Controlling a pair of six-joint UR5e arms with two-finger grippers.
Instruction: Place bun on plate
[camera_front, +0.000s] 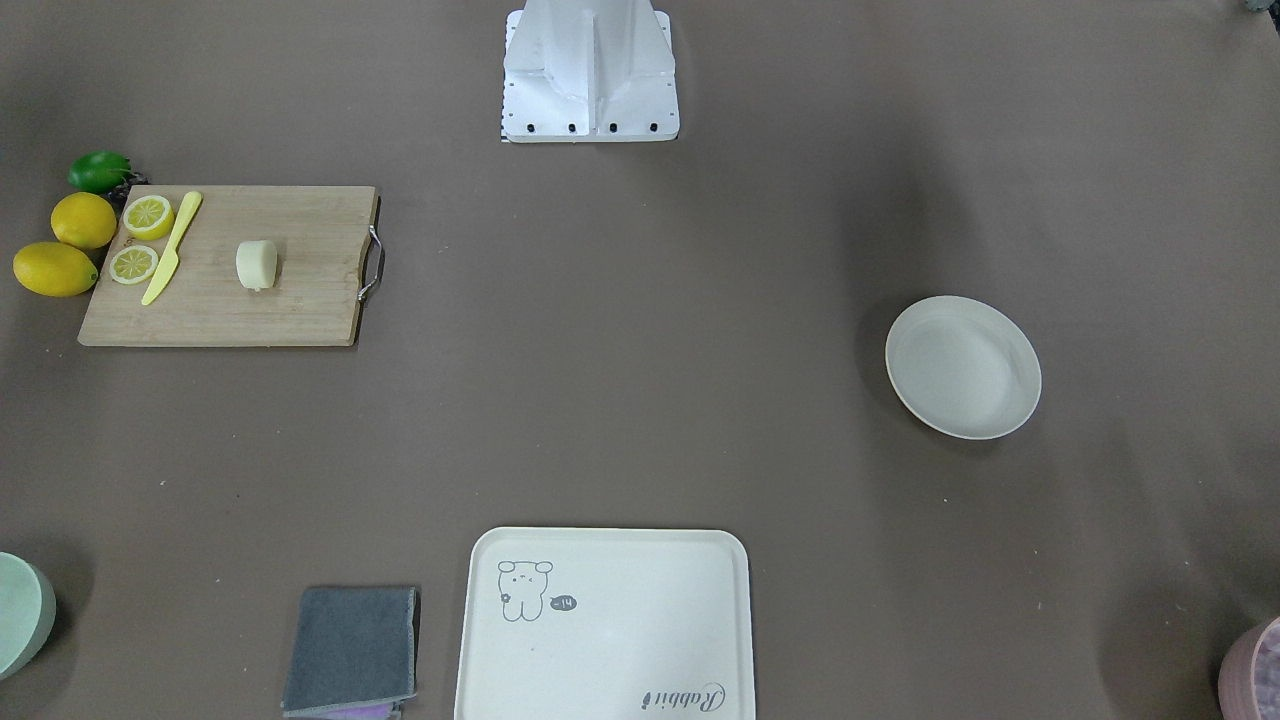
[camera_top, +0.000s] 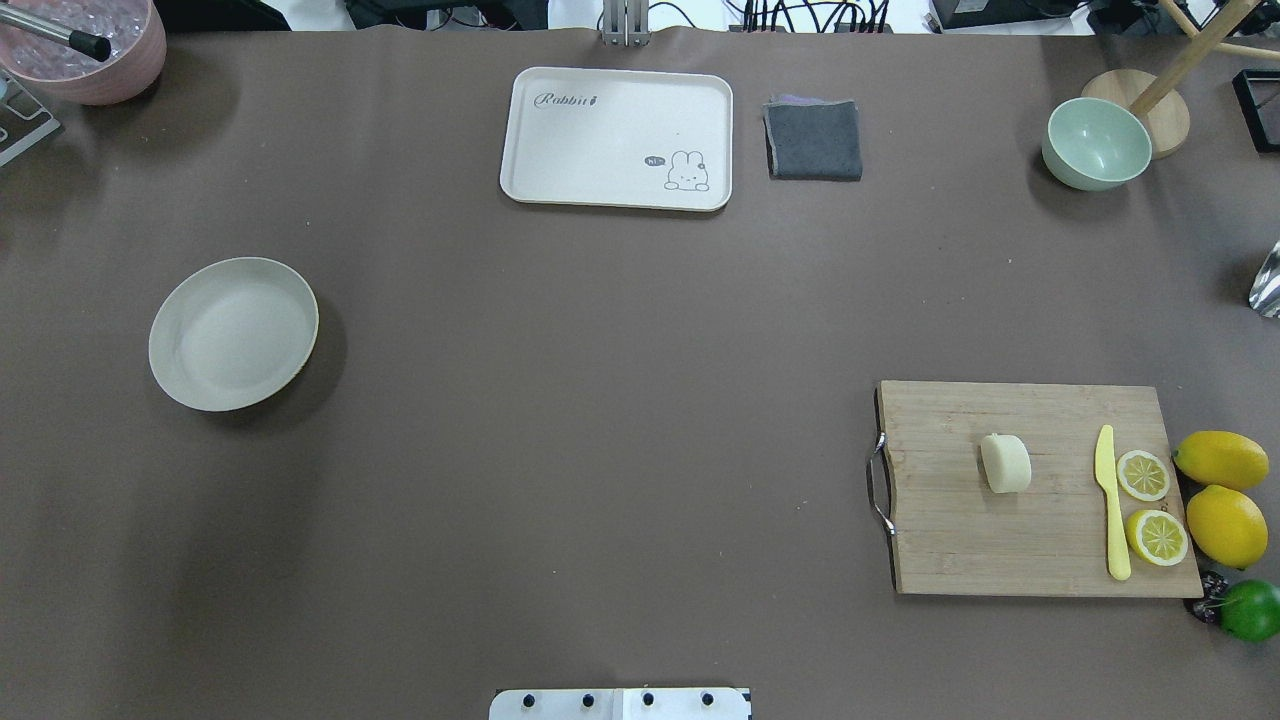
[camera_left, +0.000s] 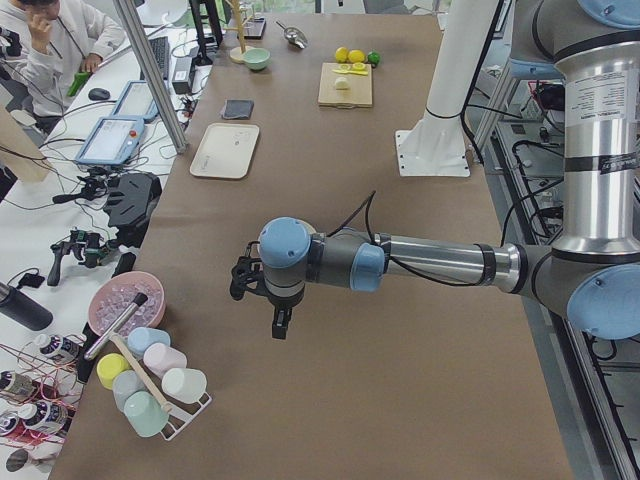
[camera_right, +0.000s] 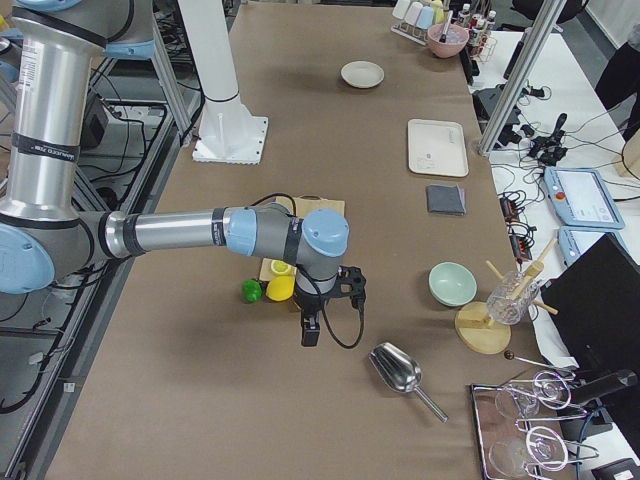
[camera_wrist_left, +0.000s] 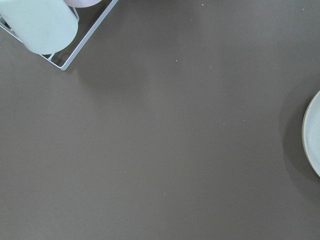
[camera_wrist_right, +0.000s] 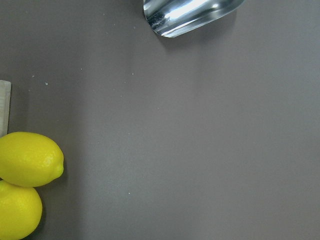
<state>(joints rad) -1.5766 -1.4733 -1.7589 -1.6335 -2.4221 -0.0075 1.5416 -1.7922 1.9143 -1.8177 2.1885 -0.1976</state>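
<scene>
The bun (camera_front: 257, 264) (camera_top: 1005, 463) is a pale cream stub lying on a wooden cutting board (camera_top: 1000, 550), with nothing touching it. Far across the table sits the off-white round plate (camera_front: 962, 366) (camera_top: 233, 333), with nothing on it; its rim (camera_wrist_left: 312, 135) shows at the right edge of the left wrist view. My left gripper (camera_left: 281, 325) shows only in the exterior left view, hanging over bare table beyond the plate's end. My right gripper (camera_right: 311, 330) shows only in the exterior right view, hovering past the lemons. Whether either is open or shut I cannot tell.
On the board lie a yellow knife (camera_top: 1110, 500) and two lemon halves (camera_top: 1143, 475); whole lemons (camera_top: 1225, 525) and a lime (camera_top: 1252, 610) sit beside it. A cream tray (camera_top: 617, 138), grey cloth (camera_top: 813, 140), green bowl (camera_top: 1096, 143), metal scoop (camera_wrist_right: 190, 15) and cup rack (camera_left: 150, 385) ring the table.
</scene>
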